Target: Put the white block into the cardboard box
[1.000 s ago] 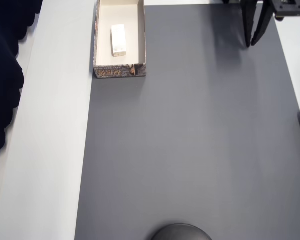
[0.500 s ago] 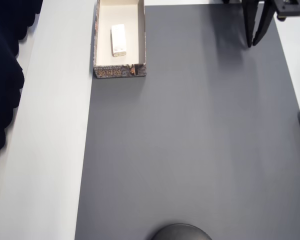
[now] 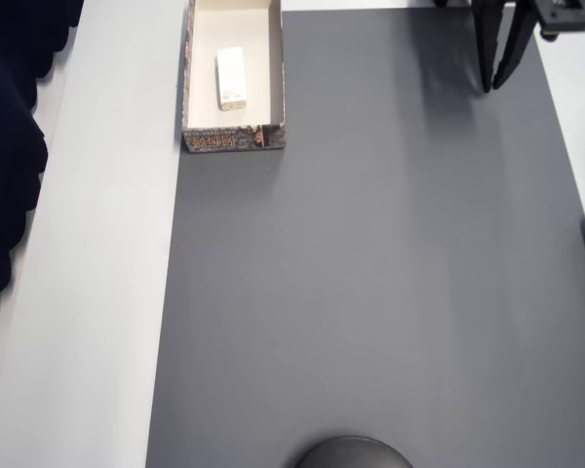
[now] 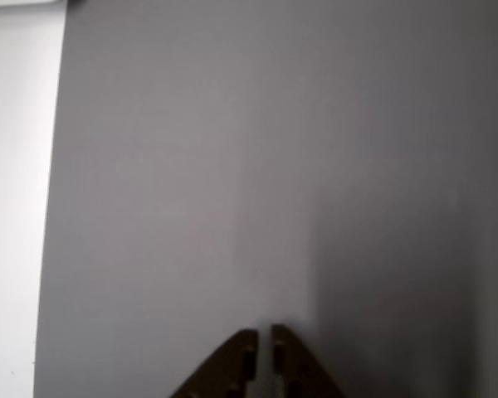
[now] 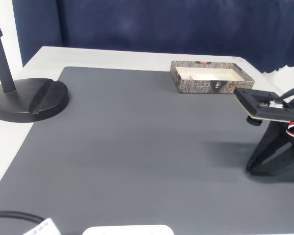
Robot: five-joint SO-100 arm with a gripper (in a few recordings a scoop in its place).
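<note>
Cream-white on the inside, the cardboard box (image 3: 234, 138) sits at the upper left of the overhead view, on the seam between the dark grey mat (image 3: 370, 273) and the pale counter (image 3: 107, 292). The white block (image 3: 232, 78) lies flat on the box floor, lengthwise, apart from the walls. In the fixed view the box (image 5: 206, 85) stands at the upper right, its brown patterned wall facing the camera. The black claw (image 3: 495, 83) hangs at the upper right corner of the overhead view, well apart from the box. In the wrist view its tips (image 4: 264, 342) are nearly together, only a thin slit between them, holding nothing above bare mat. A black stand base (image 5: 27, 100) rests at the left of the fixed view.
</note>
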